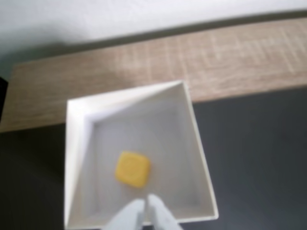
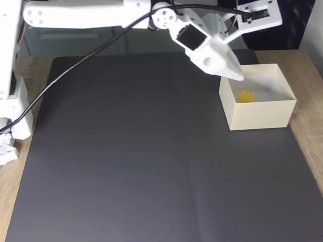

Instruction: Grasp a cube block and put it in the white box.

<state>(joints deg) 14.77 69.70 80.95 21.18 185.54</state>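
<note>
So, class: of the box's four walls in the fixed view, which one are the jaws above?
The left wall of the white box; the gripper hovers over it.

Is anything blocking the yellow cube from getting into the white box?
No. The cube block already lies on the floor inside the white box, with nothing on top of it. The gripper hangs just above, fingertips together.

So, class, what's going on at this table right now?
A white robot arm is reaching over the white box at the right edge of a dark mat in the fixed view. The yellow cube block lies on the box floor, free of the gripper, whose fingers look closed together just above the box's left rim. The cube appears delivered.
</note>
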